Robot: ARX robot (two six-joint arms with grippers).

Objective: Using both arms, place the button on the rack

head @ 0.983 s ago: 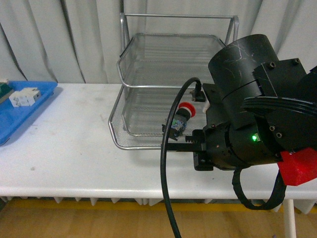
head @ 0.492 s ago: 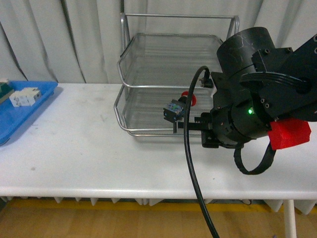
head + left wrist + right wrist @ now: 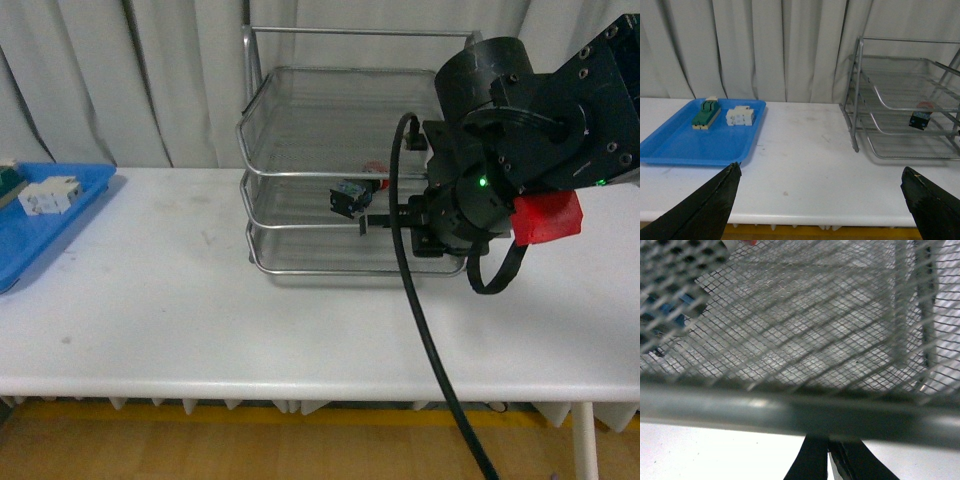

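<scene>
The button [image 3: 352,192] lies free in the rack [image 3: 300,150], the shut right gripper [image 3: 366,222] pushing the rack's tray in; left jaws are spread.

A: Rack [image 3: 300,170]: silvery wire mesh on a smooth tubular metal frame, bright sheen on the tubes. Mesh [image 3: 805,335] seen close in the right wrist view is fine and diamond-patterned, dull grey.

B: Table [image 3: 150,300]: white, smooth, matt, with faint scuffs and specks. Tray [image 3: 685,145] at the left edge: blue plastic, slightly glossy.

A: Button [image 3: 352,192]: red cap looks like smooth plastic; body dark with bluish bits, finish too small to tell.

B: Right arm [image 3: 520,150]: black casing, matt, lightly scratched; one red plastic part. Cable [image 3: 420,300]: black, smooth, slight gloss.

A: Curtain [image 3: 765,45]: pale cloth, matt, pleated. Left fingers [image 3: 710,205]: matt black.
</scene>
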